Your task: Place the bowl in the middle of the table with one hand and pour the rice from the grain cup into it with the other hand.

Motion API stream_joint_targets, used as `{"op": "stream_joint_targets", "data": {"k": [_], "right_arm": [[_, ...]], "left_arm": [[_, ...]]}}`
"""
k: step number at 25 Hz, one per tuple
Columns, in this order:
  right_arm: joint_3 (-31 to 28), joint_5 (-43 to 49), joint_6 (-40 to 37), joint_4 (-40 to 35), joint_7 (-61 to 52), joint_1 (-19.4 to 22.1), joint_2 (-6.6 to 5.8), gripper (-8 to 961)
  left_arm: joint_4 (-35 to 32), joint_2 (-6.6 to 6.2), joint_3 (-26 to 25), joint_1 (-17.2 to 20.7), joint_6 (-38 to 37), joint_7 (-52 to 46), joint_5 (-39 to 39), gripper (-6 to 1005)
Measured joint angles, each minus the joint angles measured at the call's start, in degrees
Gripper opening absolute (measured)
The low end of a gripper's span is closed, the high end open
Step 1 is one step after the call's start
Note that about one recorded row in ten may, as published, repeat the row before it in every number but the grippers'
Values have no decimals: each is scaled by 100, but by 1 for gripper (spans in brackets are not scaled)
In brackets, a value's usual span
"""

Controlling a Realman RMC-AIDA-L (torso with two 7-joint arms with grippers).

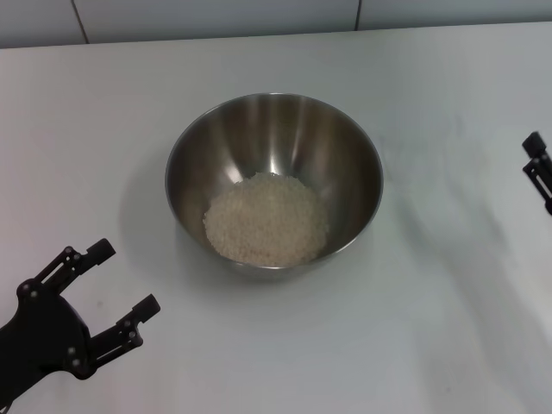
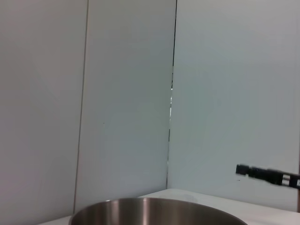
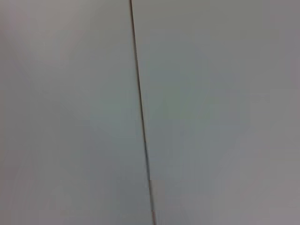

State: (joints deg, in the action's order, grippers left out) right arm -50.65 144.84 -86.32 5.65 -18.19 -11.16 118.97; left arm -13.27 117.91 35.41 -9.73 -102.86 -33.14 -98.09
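While rice (image 1: 267, 220) is lying heaped inside it, the bowl (image 1: 345, 142) is sitting mid-worktop (image 1: 448, 328).
Left pincer (image 1: 122, 282) is hovering released near the worktop's near-left corner, apart from the bowl; right pincer (image 1: 539, 164) is peeking in at the right edge, also released.

Soft even light; glare inside bowl (image 1: 285, 138); faint shadows.

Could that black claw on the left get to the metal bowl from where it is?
Probably yes. The left gripper hangs open near the bowl, with only bare table between them. The bowl already holds the rice.
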Motion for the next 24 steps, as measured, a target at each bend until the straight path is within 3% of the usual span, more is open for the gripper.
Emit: {"op": "stream_joint_targets", "data": {"k": [5,7,10,17,24], "right_arm": [[535,375,-947,-739,-1094,-480,-246,742],[1129,547,-1269,-1069,-1613,-791,-413,742],[2071,611,-1618,-1390,-1887,-1129,-536,743],[3637,602,-2054,-2051,-2141,-1507,-566,743],[3850,573,-2278,-2463,-2289,-1513,-562,742]], "left_arm": [[-2,-22,18,-17,3,0,0,869],[-11,-34,18,-22,3,0,0,869],[-17,-45,19,-39,4,0,0,869],[-18,-60,19,-72,12,0,1,870],[-18,-97,40,-159,86,0,-3,869]]}}
